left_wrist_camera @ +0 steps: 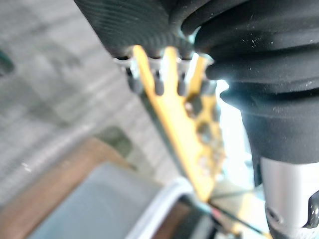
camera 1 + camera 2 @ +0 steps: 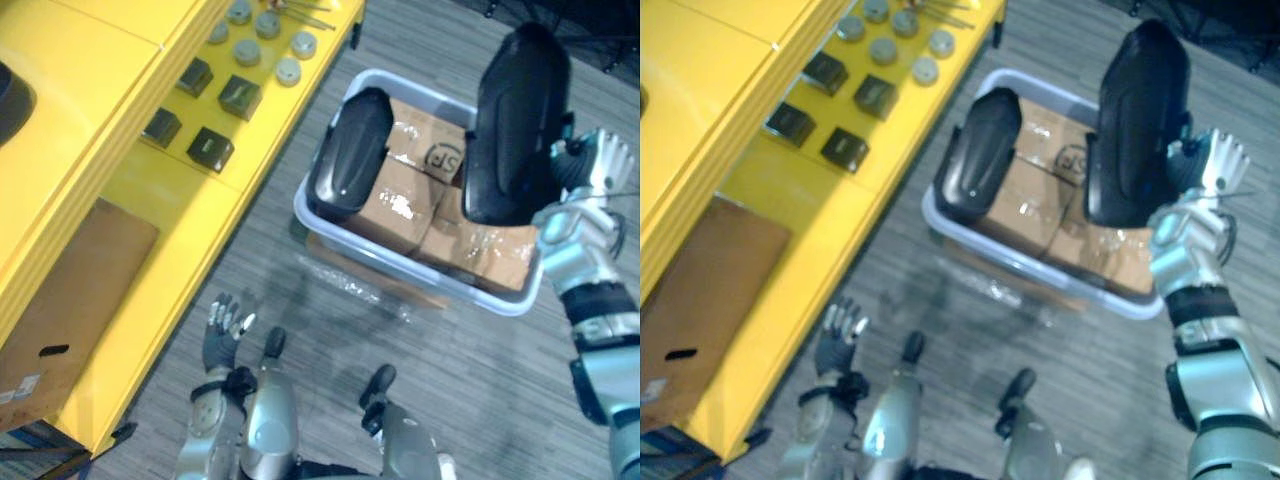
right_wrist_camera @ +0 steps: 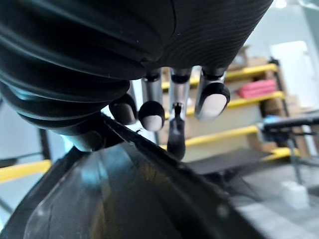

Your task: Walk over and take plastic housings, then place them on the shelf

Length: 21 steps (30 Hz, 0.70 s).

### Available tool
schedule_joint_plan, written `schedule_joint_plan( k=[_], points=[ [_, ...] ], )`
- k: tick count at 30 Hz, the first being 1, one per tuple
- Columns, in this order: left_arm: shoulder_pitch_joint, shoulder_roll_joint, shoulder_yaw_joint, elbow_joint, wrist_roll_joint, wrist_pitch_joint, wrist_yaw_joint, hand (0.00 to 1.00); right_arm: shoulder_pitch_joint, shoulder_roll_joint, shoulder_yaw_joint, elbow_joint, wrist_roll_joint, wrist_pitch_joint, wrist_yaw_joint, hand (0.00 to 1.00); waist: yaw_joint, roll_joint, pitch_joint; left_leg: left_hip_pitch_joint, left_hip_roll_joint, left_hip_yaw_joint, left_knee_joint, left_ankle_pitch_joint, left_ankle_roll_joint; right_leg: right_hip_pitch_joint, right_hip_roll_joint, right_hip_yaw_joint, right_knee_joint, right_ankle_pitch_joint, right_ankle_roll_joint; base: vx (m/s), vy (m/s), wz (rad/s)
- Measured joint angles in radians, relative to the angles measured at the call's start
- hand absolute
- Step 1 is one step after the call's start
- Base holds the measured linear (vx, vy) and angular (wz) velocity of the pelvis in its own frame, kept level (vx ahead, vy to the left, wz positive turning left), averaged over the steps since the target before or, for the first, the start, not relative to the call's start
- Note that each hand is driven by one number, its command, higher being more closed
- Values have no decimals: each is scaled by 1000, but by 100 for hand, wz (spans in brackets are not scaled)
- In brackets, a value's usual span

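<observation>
My right hand [image 2: 590,172] is raised at the right, shut on the edge of a long black plastic housing [image 2: 515,120] that hangs upright above the bin. In the right wrist view its fingers [image 3: 213,98] curl over the housing's dark rim [image 3: 124,199]. A second black housing [image 2: 350,155] lies on cardboard boxes [image 2: 400,200] at the left end of the pale plastic bin [image 2: 310,222]. My left hand [image 2: 225,330] hangs low at the lower left beside the yellow shelf [image 2: 180,210], fingers relaxed and holding nothing.
The yellow shelf runs along the left and carries several dark square blocks [image 2: 210,147] and grey round discs [image 2: 288,70]. A brown cardboard sheet [image 2: 70,300] lies on its lower level. Clear plastic wrap [image 2: 350,285] lies on the grey floor before the bin.
</observation>
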Motion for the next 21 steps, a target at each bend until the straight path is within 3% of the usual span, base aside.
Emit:
schedule_joint_plan(
  k=[3, 6, 9, 14, 21],
  points=[
    [-5, -2, -1, -50, -9, 10, -26, 0, 90, 44, -25, -117, -50, -40, -37, 100, -2, -18, -45, 13, 5, 3, -28, 6, -5, 10, 10, -3, -23, 4, 0, 21, -10, -1],
    [-12, -5, -12, -108, -16, 49, -65, 0, 224, 112, -35, -291, -122, -99, -72, 100, -21, -40, -125, 40, 3, 18, -59, 6, -5, 30, 9, -2, -49, 6, 4, 81, -15, -4],
    [-56, -5, -31, -152, -20, 115, -71, 0, 323, 191, -34, -421, -190, -162, -97, 100, -39, -49, -159, 100, 1, 46, -79, 6, -5, 79, 8, 0, -69, 10, 9, 49, -9, -10],
    [-111, -4, -105, -148, -39, 189, -51, 0, 403, 274, 28, -525, -220, -211, -112, 100, -55, -55, -208, 138, -1, 86, -99, 3, -3, 98, 19, 32, -106, 32, 10, 4, -5, -21],
    [-164, -12, -169, -72, -6, 188, 5, 0, 462, 350, 156, -561, -246, -271, -111, 100, -82, -52, -247, 155, 0, 119, -99, 2, -1, 101, 25, 61, -132, 57, 5, -44, -8, -14]
  ],
)
